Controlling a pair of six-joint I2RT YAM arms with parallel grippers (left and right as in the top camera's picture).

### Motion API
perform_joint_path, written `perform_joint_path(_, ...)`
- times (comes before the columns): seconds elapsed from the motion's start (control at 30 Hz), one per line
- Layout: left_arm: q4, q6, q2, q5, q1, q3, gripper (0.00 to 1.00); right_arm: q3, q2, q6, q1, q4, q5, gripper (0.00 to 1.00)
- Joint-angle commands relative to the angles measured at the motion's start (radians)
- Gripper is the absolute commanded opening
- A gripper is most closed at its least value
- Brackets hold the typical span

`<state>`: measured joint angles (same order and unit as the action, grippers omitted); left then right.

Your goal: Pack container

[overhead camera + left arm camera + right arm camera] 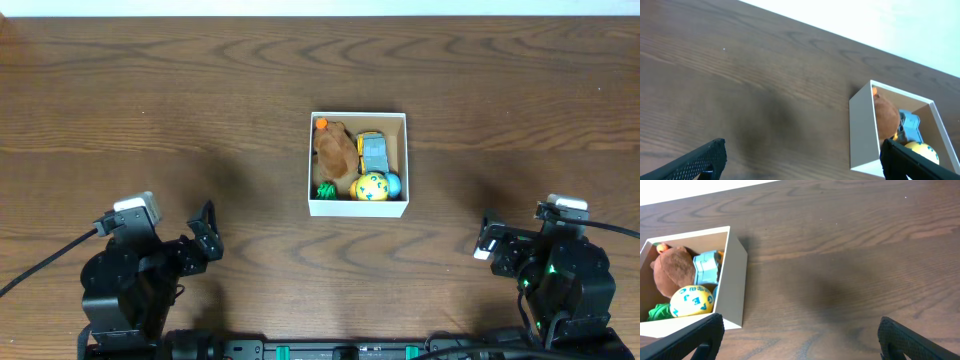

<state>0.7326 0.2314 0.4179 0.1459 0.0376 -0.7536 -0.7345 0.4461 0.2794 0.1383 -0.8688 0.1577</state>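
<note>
We saw the container sitting on the dark wooden worktop. Inside the container lay a brown plush toy, a light blue toy car just right of it, a yellow lettered ball nearer us, and a green toy. Our right gripper had its jaws spread wide, both well off to the container's right.

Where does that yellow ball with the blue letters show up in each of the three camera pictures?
Overhead: the yellow ball is just right of centre, against the container's near wall.
Left wrist: at the lower right, inside the container.
Right wrist: at the lower left.
Shared landmark: the brown plush toy beside it, seen in all three views.
</note>
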Motion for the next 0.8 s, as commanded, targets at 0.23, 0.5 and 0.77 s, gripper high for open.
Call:
perform_joint_path(0.23,0.053,-0.010,-0.002,-0.008,0.003,0.008,0.98,0.005,-0.006,0.016,0.013,0.000,-0.005,0.99)
perform_joint_path(0.5,0.053,-0.010,-0.002,-0.008,0.003,0.008,0.98,0.017,-0.016,-0.013,0.013,-0.024,-0.008,0.99)
perform_joint_path(0.77,0.053,-0.010,-0.002,-0.008,0.003,0.008,0.98,0.239,-0.216,-0.259,-0.012,0.210,-0.121,0.99)
